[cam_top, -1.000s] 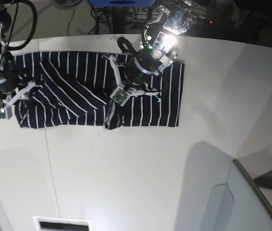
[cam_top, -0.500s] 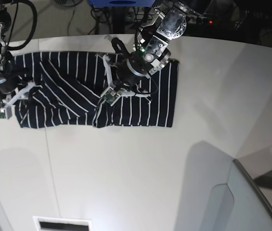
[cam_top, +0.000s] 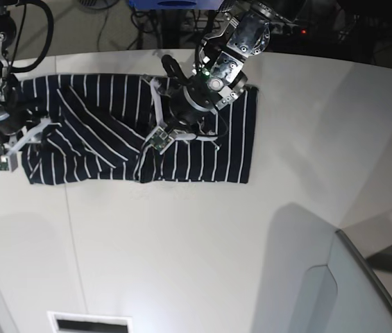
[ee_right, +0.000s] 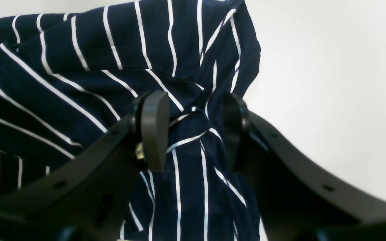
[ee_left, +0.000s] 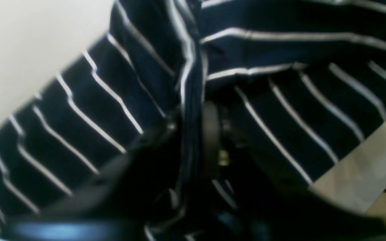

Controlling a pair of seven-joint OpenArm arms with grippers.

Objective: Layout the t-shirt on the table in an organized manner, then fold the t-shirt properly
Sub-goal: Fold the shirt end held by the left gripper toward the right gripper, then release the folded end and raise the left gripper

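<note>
Base view is showing the striped t-shirt [cam_top: 112, 132] lying folded along the counter's [cam_top: 202, 250] far side. The right end effector [ee_right: 193, 134] is partly open above its bunched edge; the left end effector's [cam_top: 155, 142] state is unclear.

One t-shirt [cam_top: 112, 128], navy with thin white stripes, on one white table [cam_top: 202, 250]; no second garment on the tabletop. Two robot arms over it: one left gripper [cam_top: 155, 142] above the shirt's middle, one right gripper [ee_right: 193, 132] at the shirt's end, each with two fingers, so four fingers in all, though only the right pair [ee_right: 154, 129] shows sharply in its wrist view. One dark seam line [cam_top: 74, 250] crosses the tabletop, and one grey panel [cam_top: 369, 291] stands at the table's near corner.
</note>
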